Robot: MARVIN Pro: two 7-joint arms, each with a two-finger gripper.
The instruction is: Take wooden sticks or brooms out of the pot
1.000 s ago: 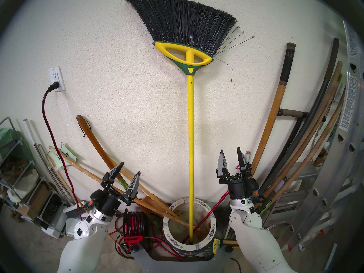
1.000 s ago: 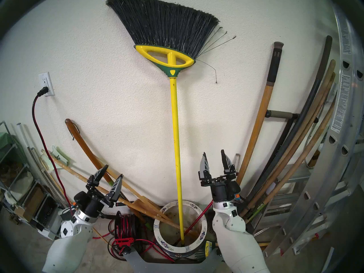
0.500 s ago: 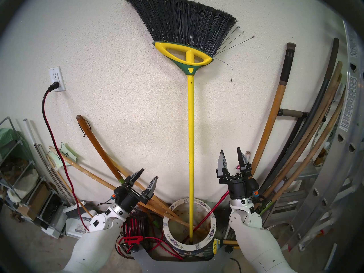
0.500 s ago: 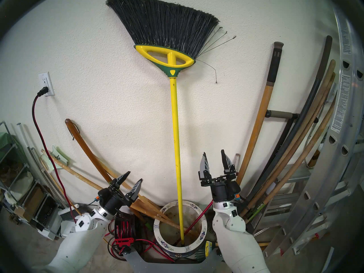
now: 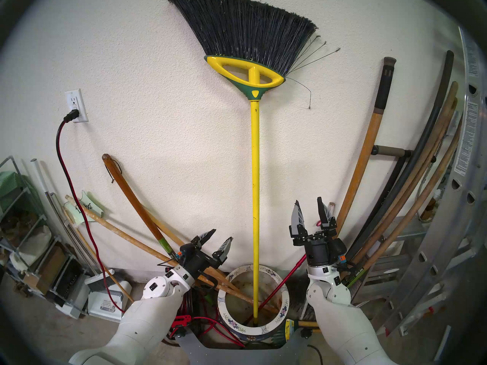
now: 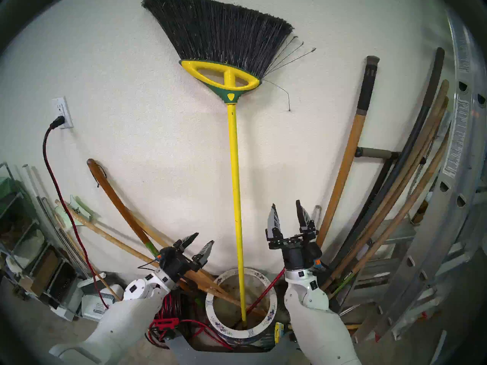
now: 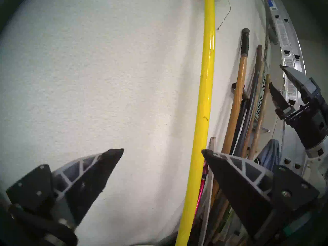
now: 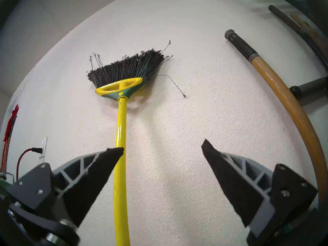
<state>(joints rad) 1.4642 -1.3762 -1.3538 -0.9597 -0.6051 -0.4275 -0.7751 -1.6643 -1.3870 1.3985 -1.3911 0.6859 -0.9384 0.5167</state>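
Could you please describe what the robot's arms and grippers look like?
Both arms have smooth white shells, silver wrist rings and black wrist housings with small orange-and-blue tags. The left gripper and right gripper each carry two pointed black fingers with grey triangular ribbing. A thin black cable loops beside the left wrist.

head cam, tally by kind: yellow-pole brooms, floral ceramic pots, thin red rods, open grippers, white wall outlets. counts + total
Yellow-pole broom with black bristles: 1
Round floral ceramic pot: 1
Thin red rod: 1
Open grippers: 2, left gripper and right gripper
White wall outlet: 1
Total: 6
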